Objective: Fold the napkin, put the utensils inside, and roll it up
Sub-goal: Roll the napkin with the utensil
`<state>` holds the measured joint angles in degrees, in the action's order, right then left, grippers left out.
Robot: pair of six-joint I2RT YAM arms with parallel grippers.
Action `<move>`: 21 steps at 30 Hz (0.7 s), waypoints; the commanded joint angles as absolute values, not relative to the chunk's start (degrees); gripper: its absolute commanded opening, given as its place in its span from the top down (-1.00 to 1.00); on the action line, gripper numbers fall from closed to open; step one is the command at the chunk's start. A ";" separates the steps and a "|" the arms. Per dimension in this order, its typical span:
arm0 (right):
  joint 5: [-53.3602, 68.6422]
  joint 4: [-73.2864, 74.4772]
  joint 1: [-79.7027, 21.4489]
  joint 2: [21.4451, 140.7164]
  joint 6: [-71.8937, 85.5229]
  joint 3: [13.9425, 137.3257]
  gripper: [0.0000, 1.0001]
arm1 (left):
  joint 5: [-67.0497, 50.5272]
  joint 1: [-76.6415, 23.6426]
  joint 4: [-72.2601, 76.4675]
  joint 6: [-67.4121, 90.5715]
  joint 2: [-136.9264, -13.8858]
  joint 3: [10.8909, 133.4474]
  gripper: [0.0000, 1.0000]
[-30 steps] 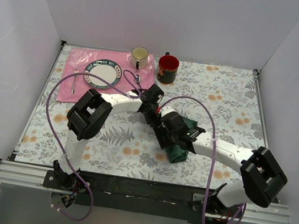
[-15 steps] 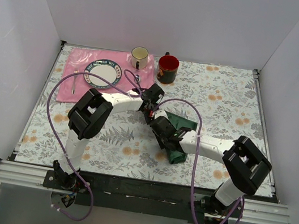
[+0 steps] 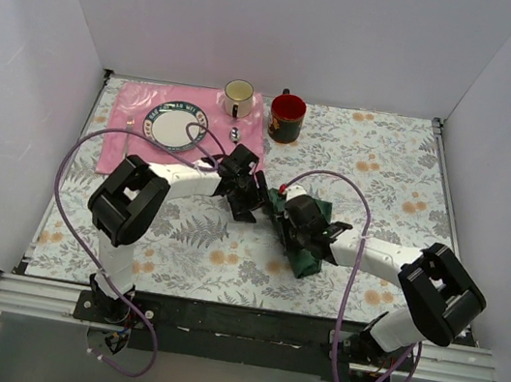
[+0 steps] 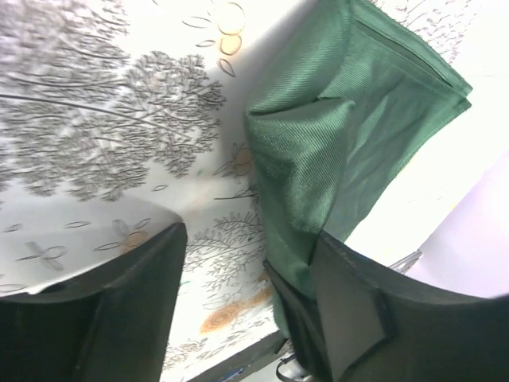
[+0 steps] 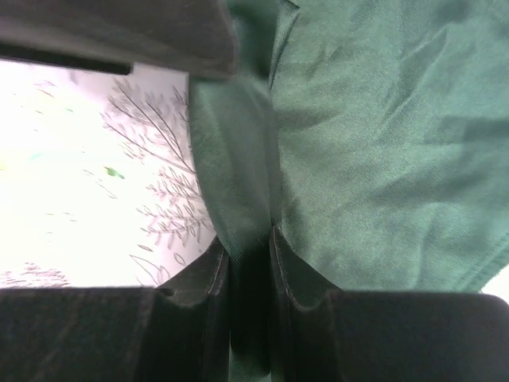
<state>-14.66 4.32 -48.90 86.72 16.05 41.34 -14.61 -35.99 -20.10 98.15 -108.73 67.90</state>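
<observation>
The napkin is pinched by right gripper; left gripper is spread wide, nothing held. Fold to be drawn slowly — edges kept sq.

Top: high above the near edge, looking down over the whole table. Left wrist: close, slanting low across the table toward the napkin. Right wrist: closer still, nearly on the napkin, perhaps facing straight down. Shared by all three: napkin and patterned table beside it.
</observation>
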 commanded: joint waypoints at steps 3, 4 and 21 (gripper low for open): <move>13.42 -1.39 -37.54 89.12 14.24 37.53 0.97 | -13.18 -34.37 -15.03 94.40 -100.81 63.29 -0.39; 19.71 -1.84 -34.57 90.69 14.15 37.53 0.97 | -13.88 -34.45 -13.46 94.13 -100.55 62.76 -0.44; 53.70 -17.65 -20.39 106.79 24.34 36.48 0.97 | -16.44 -37.62 -9.66 95.53 -106.95 63.54 -0.75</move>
